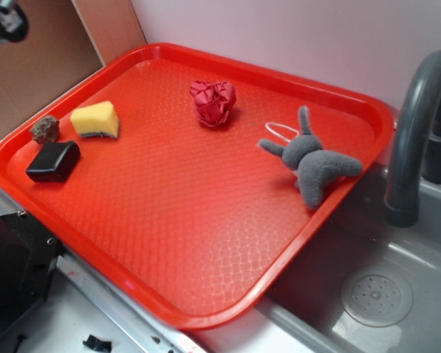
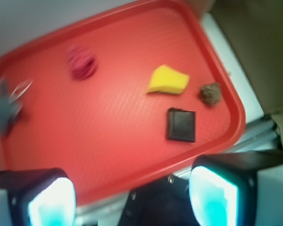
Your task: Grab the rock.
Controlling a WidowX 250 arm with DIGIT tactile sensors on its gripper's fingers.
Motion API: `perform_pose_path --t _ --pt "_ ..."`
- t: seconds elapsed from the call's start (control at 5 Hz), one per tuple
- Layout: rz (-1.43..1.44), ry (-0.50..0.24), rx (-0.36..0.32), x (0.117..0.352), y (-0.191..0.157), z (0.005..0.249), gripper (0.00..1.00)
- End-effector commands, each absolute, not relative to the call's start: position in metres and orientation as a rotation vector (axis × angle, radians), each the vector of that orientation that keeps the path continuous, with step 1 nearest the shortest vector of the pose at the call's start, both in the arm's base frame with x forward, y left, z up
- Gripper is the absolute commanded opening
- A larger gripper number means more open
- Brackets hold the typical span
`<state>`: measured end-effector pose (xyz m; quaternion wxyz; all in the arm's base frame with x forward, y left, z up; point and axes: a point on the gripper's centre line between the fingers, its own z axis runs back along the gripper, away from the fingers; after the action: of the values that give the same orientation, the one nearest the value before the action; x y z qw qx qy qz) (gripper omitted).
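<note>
The fingers (image 2: 132, 197) are standing wide apart, gripping nothing, hanging high above the near edge of the red tray (image 2: 132, 155) in the wrist view. The step in hand looks like the approach: the rock is being reached for. The rock (image 2: 210, 93) is lying on the tray well apart from the fingers, near the tray's corner, just beside the yellow sponge wedge (image 2: 168, 80) and close to the black block (image 2: 181, 125), touching neither. The next move is calling for travelling on to that corner, lining up over the rock, then descending with the fingers straddling it, steering clear of sponge and block.
</note>
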<state>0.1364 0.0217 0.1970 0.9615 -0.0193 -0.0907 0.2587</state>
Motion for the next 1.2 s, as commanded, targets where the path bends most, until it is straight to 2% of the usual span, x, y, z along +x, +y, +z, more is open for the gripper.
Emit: perform_pose_path --t 0.0,0.2,0.4,0.8,1.0 --pt "1.007 -0.256 0.02 0.166 0.081 0.152 1.0" --pt "1.255 -0.269 0.058 0.171 0.113 0.12 1.0" --pt "1.495 -0.277 0.148 0.162 0.135 0.095 1.0" --pt "1.959 -0.237 0.392 0.14 0.149 0.061 1.0" --pt "1.999 -0.246 0.463 0.138 0.15 0.049 1.0"
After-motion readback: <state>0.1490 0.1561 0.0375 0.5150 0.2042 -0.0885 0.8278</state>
